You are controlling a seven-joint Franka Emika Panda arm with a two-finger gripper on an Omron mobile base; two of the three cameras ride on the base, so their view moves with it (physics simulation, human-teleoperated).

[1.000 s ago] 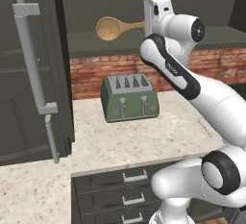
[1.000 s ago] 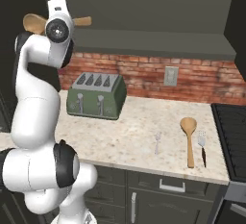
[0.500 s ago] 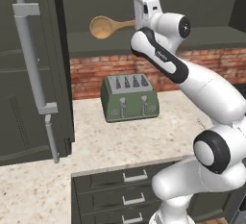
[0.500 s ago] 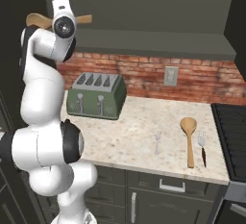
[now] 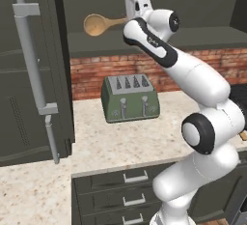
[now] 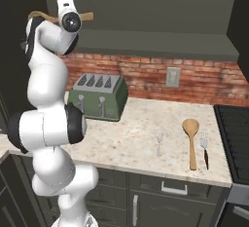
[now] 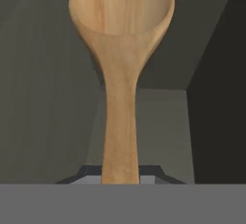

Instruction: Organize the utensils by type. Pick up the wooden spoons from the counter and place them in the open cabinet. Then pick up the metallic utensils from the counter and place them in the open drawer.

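The claw (image 5: 129, 20) is up high, grasping a wooden spoon (image 5: 99, 24) in front of the cabinet (image 5: 144, 7), above the green toaster (image 5: 129, 97) on the surface (image 6: 141, 141).

The white arm (image 5: 193, 79) reaches high, wrist bent level, its fingers (image 7: 150, 172) clamped flat at the hand's front.

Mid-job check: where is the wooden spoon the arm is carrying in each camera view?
Left base view: the held wooden spoon is at upper centre, bowl pointing left.
Right base view: upper left, largely behind the arm, handle end poking right.
Hand view: centre, bowl at top.
Shared landmark: green toaster.
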